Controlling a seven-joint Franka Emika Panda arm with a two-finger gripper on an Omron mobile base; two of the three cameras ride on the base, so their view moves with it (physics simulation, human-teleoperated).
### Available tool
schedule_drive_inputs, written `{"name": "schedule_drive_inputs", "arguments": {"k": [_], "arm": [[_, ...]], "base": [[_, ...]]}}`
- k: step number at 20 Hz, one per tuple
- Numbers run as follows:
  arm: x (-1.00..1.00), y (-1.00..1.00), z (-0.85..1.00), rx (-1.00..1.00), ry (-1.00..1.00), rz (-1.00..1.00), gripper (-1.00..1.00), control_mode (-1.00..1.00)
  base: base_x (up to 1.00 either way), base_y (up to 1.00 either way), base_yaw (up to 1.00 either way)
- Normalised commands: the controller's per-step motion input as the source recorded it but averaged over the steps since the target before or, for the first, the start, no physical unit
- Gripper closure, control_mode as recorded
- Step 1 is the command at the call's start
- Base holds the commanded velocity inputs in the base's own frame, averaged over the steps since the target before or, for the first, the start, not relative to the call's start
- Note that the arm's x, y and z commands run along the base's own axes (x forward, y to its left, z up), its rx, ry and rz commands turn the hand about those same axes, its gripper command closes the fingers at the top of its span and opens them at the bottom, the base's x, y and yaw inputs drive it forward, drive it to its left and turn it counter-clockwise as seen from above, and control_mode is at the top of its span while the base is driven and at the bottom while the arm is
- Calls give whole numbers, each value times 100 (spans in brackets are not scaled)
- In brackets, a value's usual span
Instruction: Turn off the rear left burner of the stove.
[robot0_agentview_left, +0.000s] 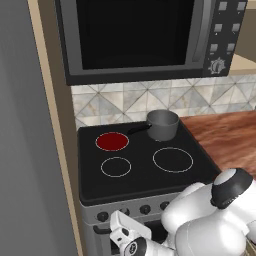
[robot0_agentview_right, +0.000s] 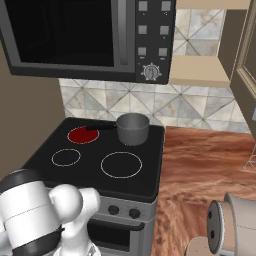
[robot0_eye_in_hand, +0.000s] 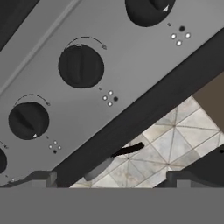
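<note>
Down low, the hand (robot0_agentview_left: 131, 245) sits in front of the grey steel face of the stove (robot0_agentview_left: 95, 187), below the row of small black knobs. Its two dark finger tips rise at the bottom of the hand view, one at the left (robot0_eye_in_hand: 41, 178) and one at the right, well apart, so the hand is spread with nothing between the tips. Just ahead of it, in that view, the control panel (robot0_eye_in_hand: 131, 65) runs on a slant, with a middle knob (robot0_eye_in_hand: 81, 66) above the left tip, a second knob (robot0_eye_in_hand: 28, 120) nearer that tip, and a third knob (robot0_eye_in_hand: 146, 11) at the top edge. Beyond the panel's dark lower edge lies a patch of pale tiled surface (robot0_eye_in_hand: 175, 140).

Up and beyond the hand, on the glossy black glass top, the rear left burner (robot0_agentview_left: 112, 141) glows red inside its thin ring. Next to it, further to the right from the hand, a grey saucepan (robot0_agentview_left: 162, 124) stands on the rear right zone, its dark handle pointing toward the red burner. Closer to the hand are the unlit front left ring (robot0_agentview_left: 116, 166) and the larger front right ring (robot0_agentview_left: 173, 159). A dark microwave (robot0_agentview_left: 140, 35) hangs above the stove, and the wooden desk (robot0_agentview_right: 200, 165) stretches away to the right.
</note>
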Motion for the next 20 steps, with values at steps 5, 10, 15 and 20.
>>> {"name": "schedule_drive_inputs", "arguments": {"k": [5, 10, 15, 20], "arm": [[14, 0, -13, 0, 0, 0, -100, -100], [18, 0, -28, 0, 0, 0, -100, -100], [2, 2, -40, 0, 0, 1, -100, -100], [15, 12, -36, 0, 0, 0, -100, -100]], "base": [[0, 0, 0], [0, 0, 0], [0, 0, 0], [0, 0, 0]]}}
